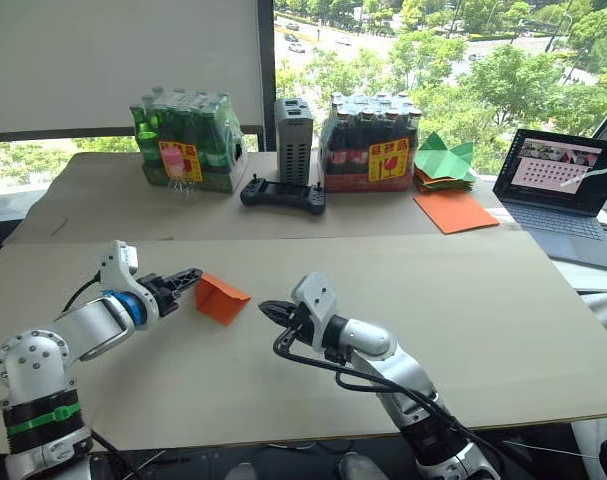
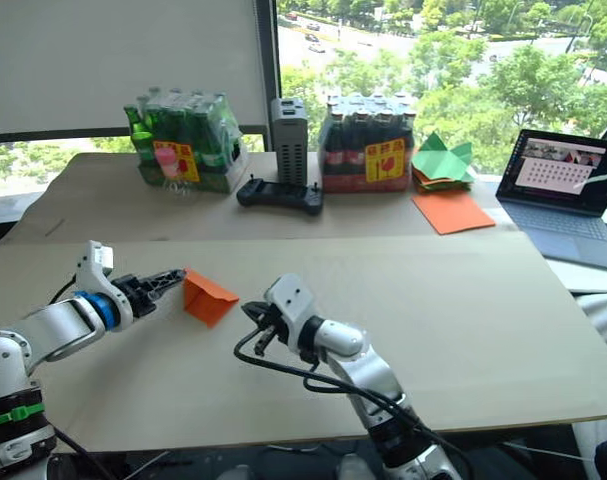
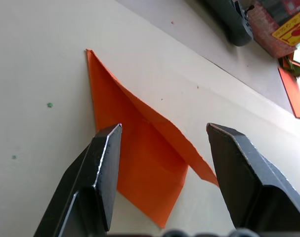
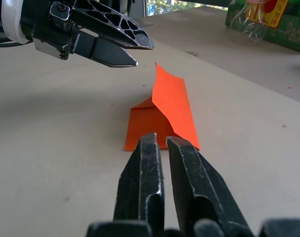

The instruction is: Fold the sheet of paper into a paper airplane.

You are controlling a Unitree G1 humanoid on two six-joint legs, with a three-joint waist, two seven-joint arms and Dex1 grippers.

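Observation:
The sheet of paper (image 1: 221,298) is bright orange and partly folded, lying on the beige table (image 1: 463,320) with one flap standing up like a tent. My left gripper (image 1: 188,280) is open just to the paper's left, its two black fingers (image 3: 107,168) straddling the near edge without touching it. My right gripper (image 1: 268,310) sits just right of the paper, shut with nothing between its fingers, tips (image 4: 162,138) a short way from the raised flap (image 4: 172,101). The right wrist view also catches the left gripper (image 4: 140,54) hovering above the paper's far side.
Along the far table stand a pack of green bottles (image 1: 188,140), a grey box (image 1: 293,125), a pack of dark bottles (image 1: 371,140) and a black controller (image 1: 283,193). Green paper shapes (image 1: 445,160), a larger orange sheet (image 1: 455,211) and a laptop (image 1: 563,190) lie far right.

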